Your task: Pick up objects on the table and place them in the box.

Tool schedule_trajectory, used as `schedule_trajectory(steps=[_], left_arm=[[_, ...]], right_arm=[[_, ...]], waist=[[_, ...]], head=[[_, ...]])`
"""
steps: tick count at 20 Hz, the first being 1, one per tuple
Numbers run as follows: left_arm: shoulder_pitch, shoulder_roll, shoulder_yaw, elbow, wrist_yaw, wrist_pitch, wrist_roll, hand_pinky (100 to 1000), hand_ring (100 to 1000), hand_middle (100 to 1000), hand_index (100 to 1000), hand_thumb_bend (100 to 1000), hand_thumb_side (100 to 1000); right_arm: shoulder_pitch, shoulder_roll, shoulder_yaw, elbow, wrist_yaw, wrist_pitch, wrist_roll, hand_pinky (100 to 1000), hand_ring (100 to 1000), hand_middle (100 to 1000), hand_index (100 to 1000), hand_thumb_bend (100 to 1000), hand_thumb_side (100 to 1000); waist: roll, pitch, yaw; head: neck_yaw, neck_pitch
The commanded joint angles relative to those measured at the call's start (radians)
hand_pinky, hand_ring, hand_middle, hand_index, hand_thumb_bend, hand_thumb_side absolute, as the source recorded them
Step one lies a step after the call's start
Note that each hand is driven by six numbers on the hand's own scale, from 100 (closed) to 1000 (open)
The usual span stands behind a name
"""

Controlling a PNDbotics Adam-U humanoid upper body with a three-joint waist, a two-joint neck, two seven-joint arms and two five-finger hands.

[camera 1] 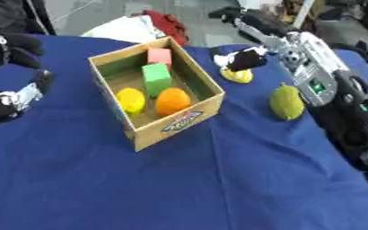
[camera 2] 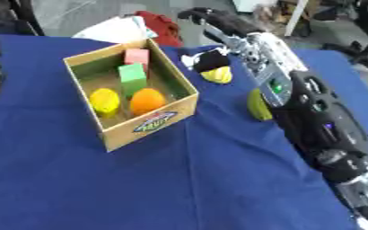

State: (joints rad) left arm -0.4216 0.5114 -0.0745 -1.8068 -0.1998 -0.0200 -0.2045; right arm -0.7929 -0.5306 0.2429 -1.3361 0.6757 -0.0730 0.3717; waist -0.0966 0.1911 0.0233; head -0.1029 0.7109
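An open cardboard box (camera 1: 183,117) stands on the blue cloth. Inside lie a pink block (camera 1: 159,56), a green block (camera 1: 156,78), a yellow fruit (camera 1: 130,99) and an orange fruit (camera 1: 172,101). Right of the box a small yellow object (camera 1: 238,75) lies on the cloth. My right hand (camera 1: 243,58) is raised beside it and does not touch it. A yellow-green fruit (camera 1: 286,102) lies further right, next to my right forearm, which partly hides it in the right eye view. My left hand (camera 1: 14,96) hovers open at the left edge and holds nothing.
My right forearm (camera 1: 317,78) crosses the table's right side from the lower right. A red cloth (camera 1: 168,23) and a white item (camera 1: 124,29) lie past the far edge. Bare blue cloth (camera 1: 218,179) stretches in front of the box.
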Motion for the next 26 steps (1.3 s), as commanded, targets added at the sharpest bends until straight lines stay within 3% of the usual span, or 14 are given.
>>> schedule_trajectory(steps=[1,6,11,26], left_arm=[[0.001,0.031,0.021,-0.002,-0.011,-0.002,-0.003,715,621,650,784,336,474],[0.010,0.030,0.029,0.008,-0.015,-0.003,0.001,717,621,650,782,333,478],[0.009,0.028,0.029,0.010,-0.016,-0.006,-0.001,717,621,650,781,328,481],[0.010,0.024,0.026,0.008,-0.016,-0.008,-0.013,719,621,650,781,314,488]], right_arm=[[0.038,-0.106,-0.048,-0.063,-0.054,0.020,0.042,848,914,927,998,173,474],[0.166,-0.177,-0.086,-0.132,-0.120,0.064,0.064,846,915,928,996,186,475],[0.228,-0.194,-0.100,-0.111,-0.141,0.094,0.094,841,911,907,977,195,470],[0.168,-0.122,-0.104,0.185,-0.092,0.100,0.111,828,895,861,940,175,420]], waist=[[-0.011,-0.006,-0.010],[-0.011,0.002,-0.027],[-0.007,0.005,-0.026],[0.003,0.010,0.000]], head=[[0.017,-0.008],[0.027,-0.007],[0.030,-0.010],[0.020,-0.009]])
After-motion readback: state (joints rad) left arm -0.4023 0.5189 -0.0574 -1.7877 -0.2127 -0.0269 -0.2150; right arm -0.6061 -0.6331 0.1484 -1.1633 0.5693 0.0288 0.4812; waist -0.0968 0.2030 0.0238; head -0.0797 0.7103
